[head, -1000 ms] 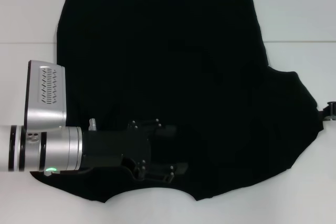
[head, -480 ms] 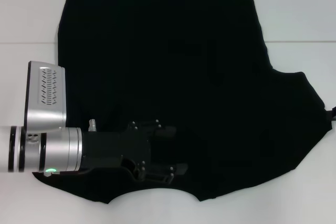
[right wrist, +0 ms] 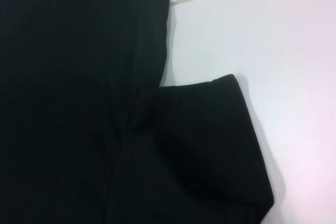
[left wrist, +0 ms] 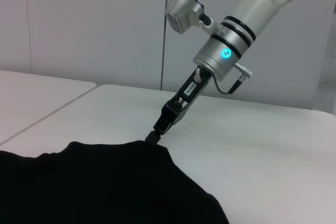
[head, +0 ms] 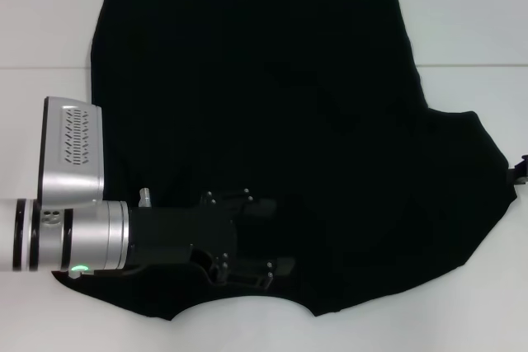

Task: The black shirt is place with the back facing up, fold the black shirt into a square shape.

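Sprawling over most of the white table (head: 462,6), the black shirt (head: 264,105) lay flat, its hem at the far edge. The left gripper (head: 276,237) hovered over the near-left part, fingers parted, grasping nothing. The right gripper (left wrist: 153,136) pinched the right sleeve's tip at the right edge (clearest from the left wrist).

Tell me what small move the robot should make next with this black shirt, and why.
Probably the right gripper should lift the sleeve edge it pinches and carry it inward over the large black cloth T-shirt. That sleeve juts out across the white table, while the left gripper hovers over the shirt's near part.
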Tool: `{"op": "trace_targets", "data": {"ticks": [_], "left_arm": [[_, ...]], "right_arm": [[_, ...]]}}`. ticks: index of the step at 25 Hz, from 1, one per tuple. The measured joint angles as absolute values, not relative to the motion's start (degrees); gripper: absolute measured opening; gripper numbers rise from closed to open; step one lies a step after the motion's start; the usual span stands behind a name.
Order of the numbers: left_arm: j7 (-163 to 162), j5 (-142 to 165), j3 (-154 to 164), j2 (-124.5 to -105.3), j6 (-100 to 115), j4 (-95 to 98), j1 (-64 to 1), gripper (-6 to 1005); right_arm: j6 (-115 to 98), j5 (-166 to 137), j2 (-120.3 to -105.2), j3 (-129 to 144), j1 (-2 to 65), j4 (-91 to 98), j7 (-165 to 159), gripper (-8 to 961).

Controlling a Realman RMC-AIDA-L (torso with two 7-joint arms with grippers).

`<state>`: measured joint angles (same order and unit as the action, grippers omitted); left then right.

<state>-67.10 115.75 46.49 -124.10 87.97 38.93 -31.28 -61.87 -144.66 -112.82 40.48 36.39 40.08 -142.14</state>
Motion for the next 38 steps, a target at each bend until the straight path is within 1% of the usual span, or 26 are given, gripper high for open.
{"op": "trace_targets", "data": {"ticks": [8, 12, 16, 20, 22, 28, 32, 37, 38], "left_arm": [[-67.1, 115.7, 46.5, -124.04, 87.4, 38.9, -31.4, 873], [-67.2, 115.7, 46.5, -124.01, 87.1, 38.9, -31.5, 873], [-67.2, 115.8, 46.5, -124.0, 86.8, 38.9, -31.4, 873], [-67.2, 115.8, 46.2, -124.01, 86.6, 38.9, -31.1, 873], [-67.2, 115.8, 46.1, -124.01, 86.6, 38.8, -31.1, 873], [-67.2, 115.8, 46.0, -124.01, 85.5, 37.9, -31.0, 873], [-67.2, 115.8, 46.2, -124.02, 85.0, 37.6, -31.0, 873], [-67.2, 115.8, 46.3, -124.01, 85.0, 37.5, -31.2, 872], [-67.2, 115.8, 46.3, -124.01, 85.0, 37.5, -31.2, 872]], "right_arm": [[-61.9, -144.6, -112.84, 38.9, 36.4, 40.1, -142.1, -1], [-62.3, -144.5, -113.01, 39.0, 38.1, 40.3, -141.8, 0], [-64.1, -144.5, -114.7, 40.8, 41.7, 41.3, -138.4, 0], [-69.1, -146.1, -116.63, 49.1, 46.3, 41.5, -137.2, 1], [-70.8, -147.6, -117.1, 53.1, 48.5, 41.6, -138.4, 1], [-72.5, -154.4, -117.41, 56.9, 53.8, 39.6, -142.6, 2], [-71.2, -155.7, -117.78, 57.1, 54.2, 39.7, -144.6, 2], [-70.9, -155.4, -117.74, 56.7, 54.0, 40.1, -144.9, 3], [-70.9, -155.3, -117.74, 56.5, 54.0, 40.3, -144.9, 41]]}}
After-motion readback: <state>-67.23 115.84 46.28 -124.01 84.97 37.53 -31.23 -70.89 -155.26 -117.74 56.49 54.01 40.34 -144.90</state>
